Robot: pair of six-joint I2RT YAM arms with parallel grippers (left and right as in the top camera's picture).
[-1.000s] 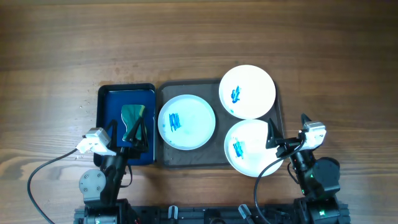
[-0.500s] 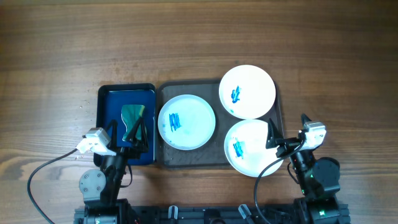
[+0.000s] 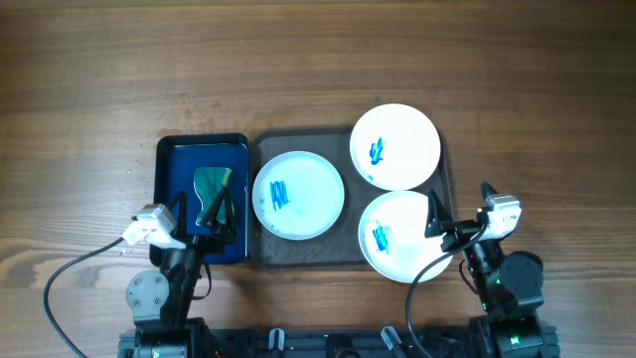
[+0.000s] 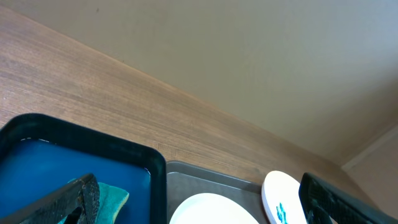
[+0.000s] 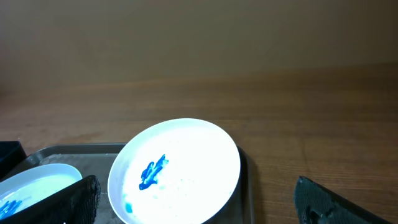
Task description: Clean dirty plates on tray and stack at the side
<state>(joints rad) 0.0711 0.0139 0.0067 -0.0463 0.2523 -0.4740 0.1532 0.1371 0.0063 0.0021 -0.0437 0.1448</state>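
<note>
At the far left a small glossy blue tray (image 3: 163, 199) sits on the wooden surface (image 3: 397, 50), with a teal sponge (image 3: 213, 182) lying in it. The left jaws hang over the near half of that tray, spread wide and empty, the sponge just beyond their tips.

Right beside it is the big dark tray (image 3: 298, 254) holding all three dirty plates. The left plate (image 3: 308, 204) lies flat, blue scribble left of centre. The far right plate (image 3: 402, 134) overhangs the far rim. The near right plate (image 3: 407, 249) meets it and sticks out over the near rim.

The right jaws stand wide open, holding nothing, at the near right plate's right edge.
</note>
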